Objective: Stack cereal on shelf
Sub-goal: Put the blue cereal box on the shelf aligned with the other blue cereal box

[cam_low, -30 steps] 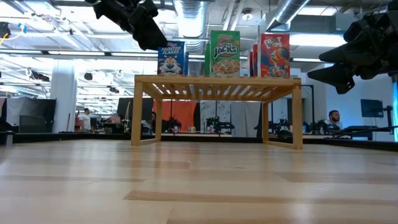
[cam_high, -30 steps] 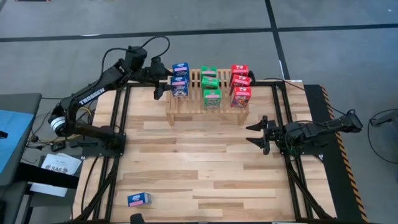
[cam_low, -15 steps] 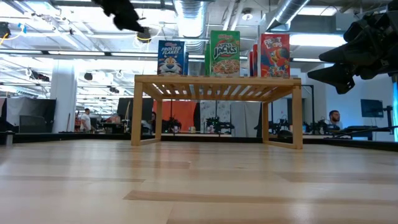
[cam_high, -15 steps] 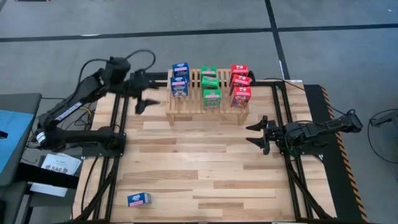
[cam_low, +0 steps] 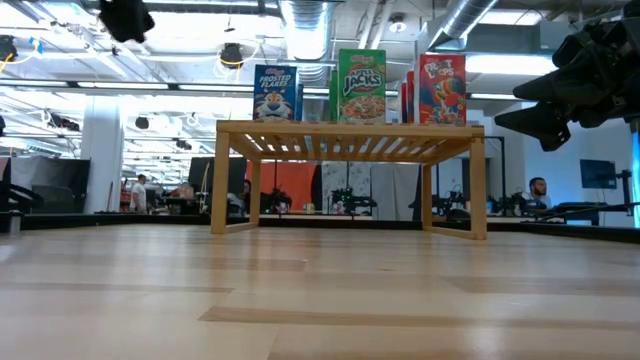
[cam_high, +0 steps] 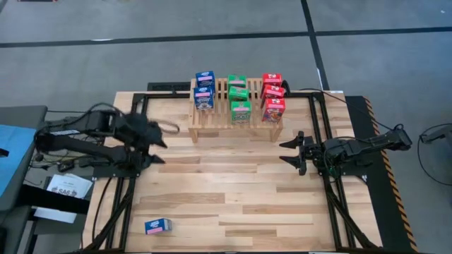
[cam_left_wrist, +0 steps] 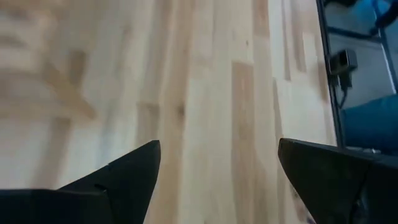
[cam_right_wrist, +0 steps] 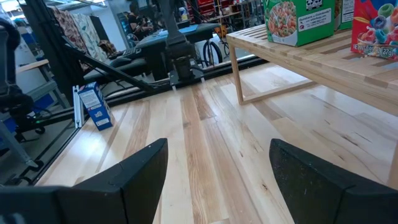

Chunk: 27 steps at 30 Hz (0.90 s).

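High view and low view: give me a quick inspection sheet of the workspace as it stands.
Surface: wooden table, mostly bare.
Job's things: eight cereal boxes on the shelf: two blue, three green, three red. One blue box stands upright near the table's front-left corner.
Clutter: nothing seen.
Grippers: left pincer open, empty, left of the shelf; right pincer open, empty, at the right side.
Cables: black cables beside the left arm.
Surroundings: grey floor; people far behind.
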{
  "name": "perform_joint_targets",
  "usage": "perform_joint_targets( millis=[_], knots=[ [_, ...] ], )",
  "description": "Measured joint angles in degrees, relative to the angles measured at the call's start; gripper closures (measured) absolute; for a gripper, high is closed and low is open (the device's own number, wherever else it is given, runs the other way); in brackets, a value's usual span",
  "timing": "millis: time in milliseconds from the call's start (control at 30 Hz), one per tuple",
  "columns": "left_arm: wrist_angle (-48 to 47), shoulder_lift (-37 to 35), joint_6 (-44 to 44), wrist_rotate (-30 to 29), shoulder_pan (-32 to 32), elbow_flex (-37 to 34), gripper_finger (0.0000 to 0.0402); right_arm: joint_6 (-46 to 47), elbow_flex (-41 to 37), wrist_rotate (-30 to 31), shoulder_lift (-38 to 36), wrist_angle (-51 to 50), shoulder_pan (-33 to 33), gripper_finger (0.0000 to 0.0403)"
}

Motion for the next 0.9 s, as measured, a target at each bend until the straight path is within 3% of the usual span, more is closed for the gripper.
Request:
perform_joint_targets(
  millis=[267,633,900],
  knots=[
    [4.3,0.2,-17.0,-9.3,-19.8,-7.4,0.0087,0.0,0.0,0.0,0.0,0.0,0.0,0.0096],
    [8.0,8.4,-41.5,-24.8,-42.6,-7.9,0.0106,0.0,0.0,0.0,0.0,0.0,0.0,0.0096],
    [11.9,16.8,-53.8,-25.4,-52.4,-7.9,0.0108,0.0,0.0,0.0,0.0,0.0,0.0,0.0096]
  ],
)
